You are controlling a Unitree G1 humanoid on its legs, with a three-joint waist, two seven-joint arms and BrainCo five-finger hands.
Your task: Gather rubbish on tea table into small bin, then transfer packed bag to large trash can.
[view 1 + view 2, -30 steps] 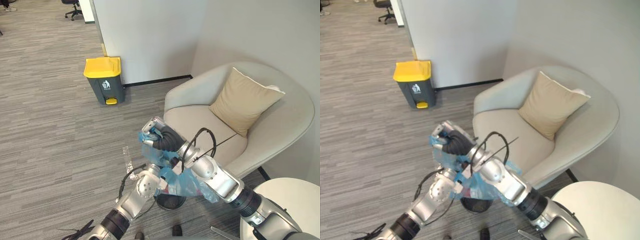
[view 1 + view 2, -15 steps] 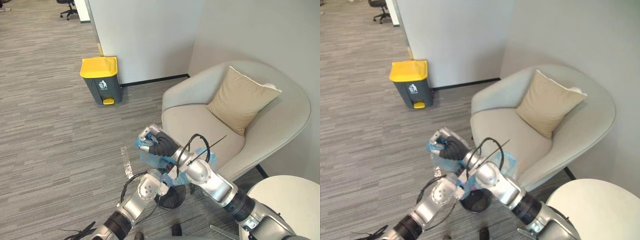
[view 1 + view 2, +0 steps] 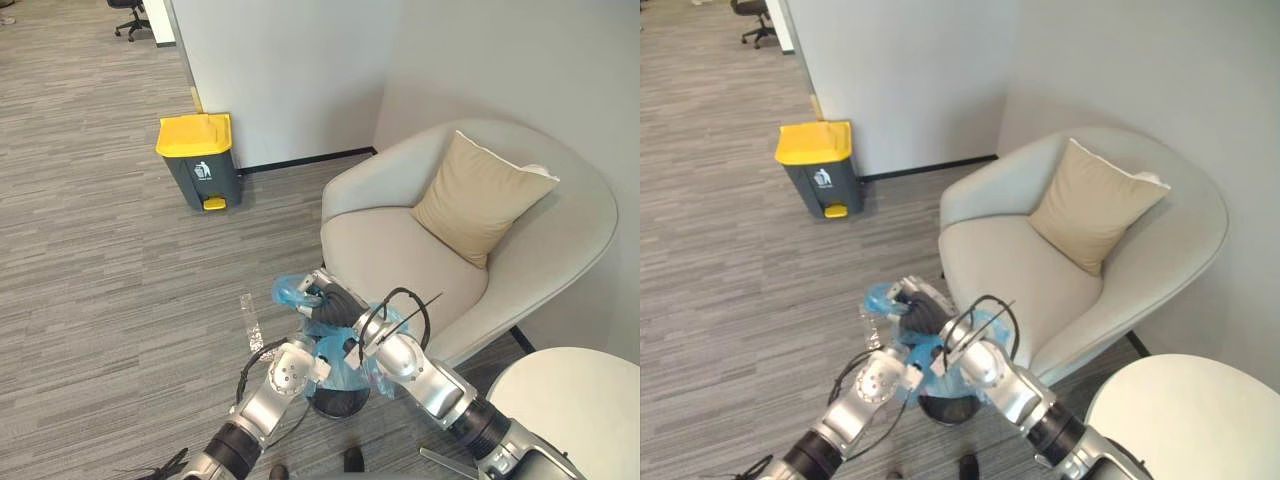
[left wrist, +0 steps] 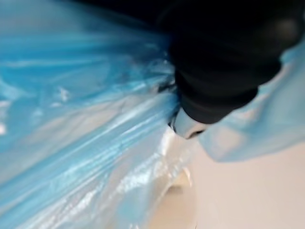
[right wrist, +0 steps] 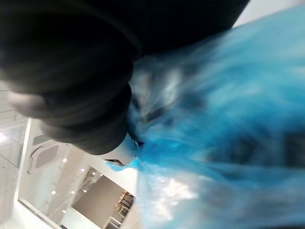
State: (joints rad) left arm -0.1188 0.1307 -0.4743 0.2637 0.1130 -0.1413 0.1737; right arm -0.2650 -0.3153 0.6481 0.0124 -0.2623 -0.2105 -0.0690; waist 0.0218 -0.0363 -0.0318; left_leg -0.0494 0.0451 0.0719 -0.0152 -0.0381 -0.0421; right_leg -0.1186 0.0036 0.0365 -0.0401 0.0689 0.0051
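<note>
Two hands working blue bag (image 3: 350, 372) over small bin (image 3: 338, 403): right hand (image 3: 330, 303) clenching bag neck; left hand (image 3: 308, 362) gripping plastic. Advising straight upward lift, then carrying far left toward yellow-lidded can (image 3: 198, 160).

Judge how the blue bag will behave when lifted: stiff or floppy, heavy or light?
Probably floppy: the bag crumples and bunches where the right robot hand grips it. Likely light: its thin film hangs loosely over the bin. Possibly slippery: the film looks glossy in the left wrist view.
</note>
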